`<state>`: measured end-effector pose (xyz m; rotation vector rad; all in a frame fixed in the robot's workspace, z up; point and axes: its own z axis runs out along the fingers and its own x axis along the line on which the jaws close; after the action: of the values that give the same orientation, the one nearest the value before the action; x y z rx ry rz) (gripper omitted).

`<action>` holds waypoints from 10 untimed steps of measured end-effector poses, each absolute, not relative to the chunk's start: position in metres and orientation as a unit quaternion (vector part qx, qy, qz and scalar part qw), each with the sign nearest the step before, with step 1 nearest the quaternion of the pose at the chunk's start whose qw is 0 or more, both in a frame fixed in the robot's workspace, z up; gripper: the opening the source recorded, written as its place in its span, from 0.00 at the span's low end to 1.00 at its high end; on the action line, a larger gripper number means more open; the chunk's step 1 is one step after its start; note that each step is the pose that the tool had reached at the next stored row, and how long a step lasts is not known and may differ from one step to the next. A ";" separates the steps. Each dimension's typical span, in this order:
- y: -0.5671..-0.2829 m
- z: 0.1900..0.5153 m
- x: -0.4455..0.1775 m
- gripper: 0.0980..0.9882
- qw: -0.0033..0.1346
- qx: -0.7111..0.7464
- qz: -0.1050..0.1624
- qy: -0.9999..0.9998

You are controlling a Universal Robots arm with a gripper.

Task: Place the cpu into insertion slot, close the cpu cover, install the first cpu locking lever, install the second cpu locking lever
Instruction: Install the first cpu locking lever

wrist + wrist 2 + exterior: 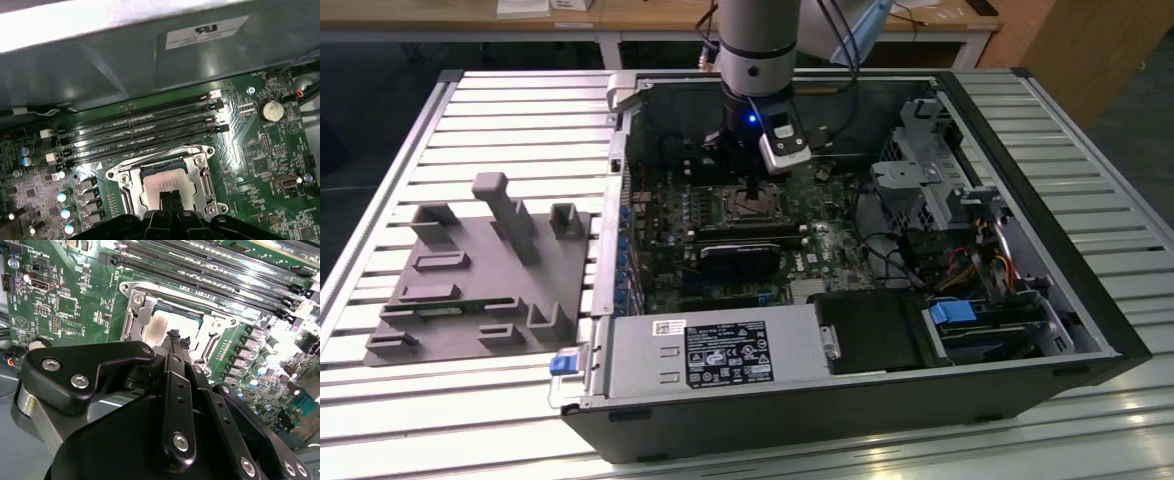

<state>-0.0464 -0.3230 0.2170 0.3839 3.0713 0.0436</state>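
Cpu [167, 186] seated in insertion slot [131, 181]; end effector [170, 198] fingertips together, touching cpu.

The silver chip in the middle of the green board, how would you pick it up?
The chip lies flat in its socket, with a metal frame around it. Probably best to come straight down from above and pinch two opposite edges, since no side approach looks free.

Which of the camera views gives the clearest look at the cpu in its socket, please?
The first wrist view: the cpu lies framed by the cpu cover, with the gripper at its near edge. The second wrist view shows the cpu partly behind the gripper. The exterior view shows the insertion slot small, under the arm.
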 end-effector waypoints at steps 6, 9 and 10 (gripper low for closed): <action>-0.323 0.217 -0.043 0.00 0.023 0.123 0.014 0.992; -0.323 0.221 -0.043 0.00 0.023 0.123 0.014 0.992; -0.323 0.222 -0.043 0.00 0.023 0.123 0.014 0.992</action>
<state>-0.0429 -0.3235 0.2223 0.3815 3.0714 0.0428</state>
